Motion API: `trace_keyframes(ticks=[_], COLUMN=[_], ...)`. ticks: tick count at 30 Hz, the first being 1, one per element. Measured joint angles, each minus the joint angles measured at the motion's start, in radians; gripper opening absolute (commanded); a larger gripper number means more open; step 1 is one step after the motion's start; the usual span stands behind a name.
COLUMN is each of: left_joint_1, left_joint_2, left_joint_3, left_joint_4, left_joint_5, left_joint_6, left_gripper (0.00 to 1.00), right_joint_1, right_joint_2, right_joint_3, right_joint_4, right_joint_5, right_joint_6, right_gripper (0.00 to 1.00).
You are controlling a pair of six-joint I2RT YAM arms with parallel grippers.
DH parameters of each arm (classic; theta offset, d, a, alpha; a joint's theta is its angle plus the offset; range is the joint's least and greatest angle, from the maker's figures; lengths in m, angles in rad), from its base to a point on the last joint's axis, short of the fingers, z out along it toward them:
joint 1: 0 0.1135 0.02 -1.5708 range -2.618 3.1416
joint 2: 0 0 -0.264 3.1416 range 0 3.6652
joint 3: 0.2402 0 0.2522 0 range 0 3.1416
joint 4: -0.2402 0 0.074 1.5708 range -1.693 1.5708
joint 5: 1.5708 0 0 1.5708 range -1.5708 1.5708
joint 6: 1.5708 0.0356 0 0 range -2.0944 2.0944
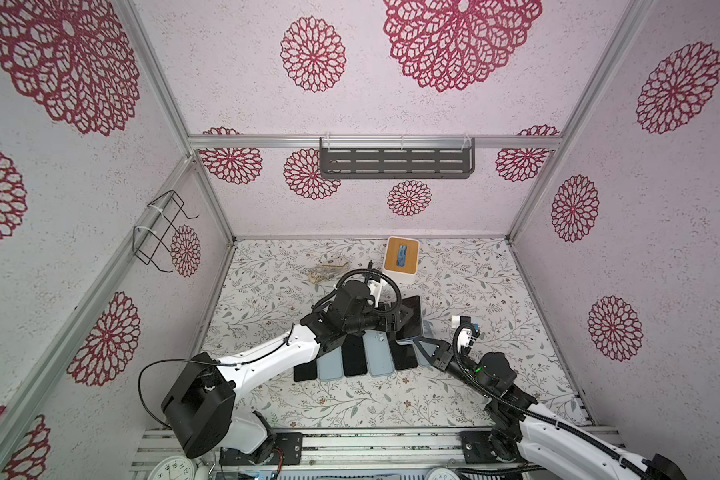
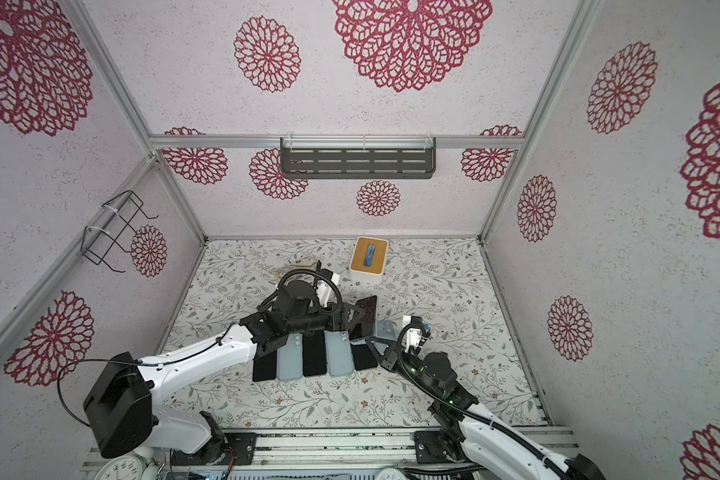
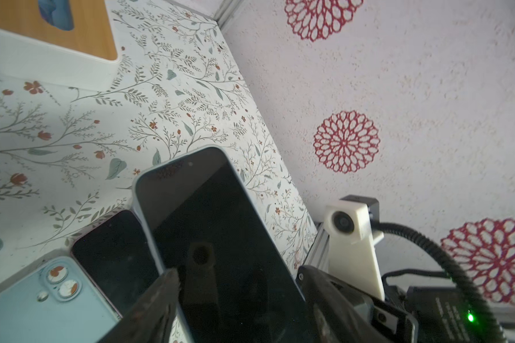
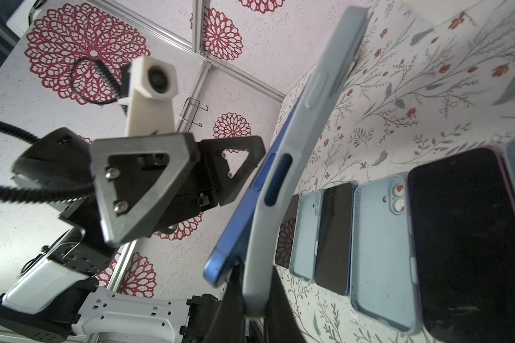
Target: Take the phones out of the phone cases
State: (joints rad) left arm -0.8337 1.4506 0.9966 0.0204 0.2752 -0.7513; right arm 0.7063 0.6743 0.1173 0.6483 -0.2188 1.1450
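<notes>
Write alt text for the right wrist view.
A blue phone half peeled from its pale grey soft case, the right claw pinching the case's end. The left claw stands open beside it; a row of other phones lies on the floral tablecloth.

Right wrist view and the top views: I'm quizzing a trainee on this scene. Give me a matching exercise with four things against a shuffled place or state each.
1 left gripper
2 right gripper
3 blue phone
4 tissue box

a at the back of the table
b shut on the end of the phone case
c open, facing the phone's screen
d one end lifted out of the case

Pairs: 1-c; 2-b; 3-d; 4-a
</notes>
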Motion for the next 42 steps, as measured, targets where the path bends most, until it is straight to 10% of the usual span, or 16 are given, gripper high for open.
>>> trace_keyframes(ticks=[20,42], left_joint_1=[-0.236,-0.267], left_joint_2=[0.057,0.129], left_joint_3=[0.166,0.225], left_joint_4=[-0.305,-0.406], left_joint_5=[-0.355,-0.512], left_joint_6=[0.359,0.422], left_gripper=[0.71,0.33], right_joint_1=[0.000,0.000], right_joint_2=[-0.014,0.005], right_joint_3=[0.000,0.000], right_joint_4=[-0.051,-0.071], right_joint_5=[0.007,0.006], right_joint_6=[0.005,0.009], right_gripper=[0.00,0.00])
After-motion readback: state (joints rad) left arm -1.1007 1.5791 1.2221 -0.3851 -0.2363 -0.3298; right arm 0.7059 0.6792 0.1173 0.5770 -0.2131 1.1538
